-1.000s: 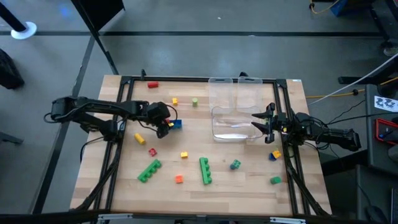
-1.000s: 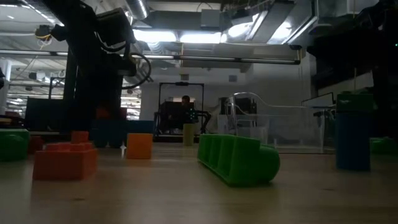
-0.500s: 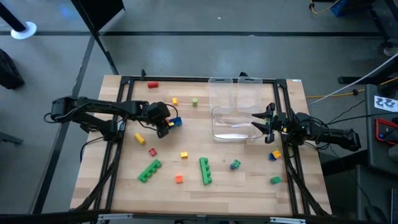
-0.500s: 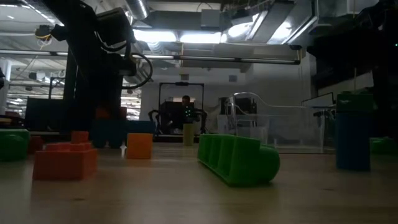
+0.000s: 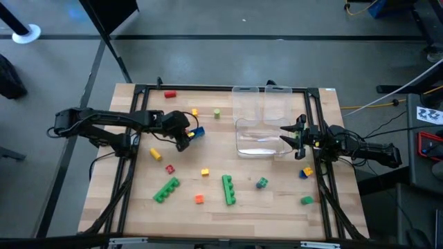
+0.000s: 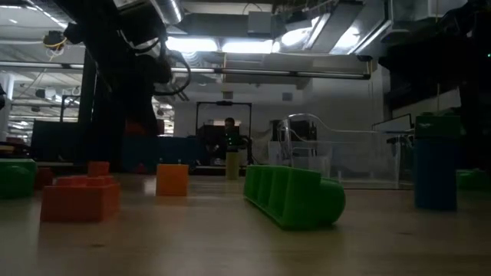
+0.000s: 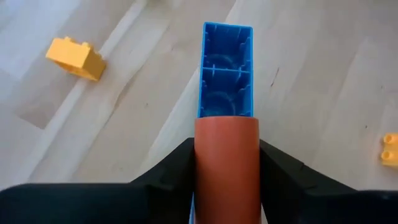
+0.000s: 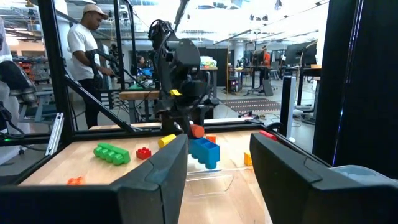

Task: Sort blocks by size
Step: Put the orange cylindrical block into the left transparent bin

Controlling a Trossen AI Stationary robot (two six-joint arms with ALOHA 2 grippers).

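The left pincer (image 5: pixel 185 135) pinches a stacked orange-and-blue block (image 7: pixel 227 124) lifted above the worktop (image 5: pixel 277 207), a light, stiff, slick piece best gripped across its flat sides, while the right pincer (image 5: pixel 291 136) waits spread beside the clear tray (image 5: pixel 257 124).

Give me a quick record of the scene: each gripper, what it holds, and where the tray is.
left gripper: lifted over the table's left middle, jaws shut on blue block with a red-orange piece
right gripper: jaws open, at the right edge of the clear tray
tray location: back right of table
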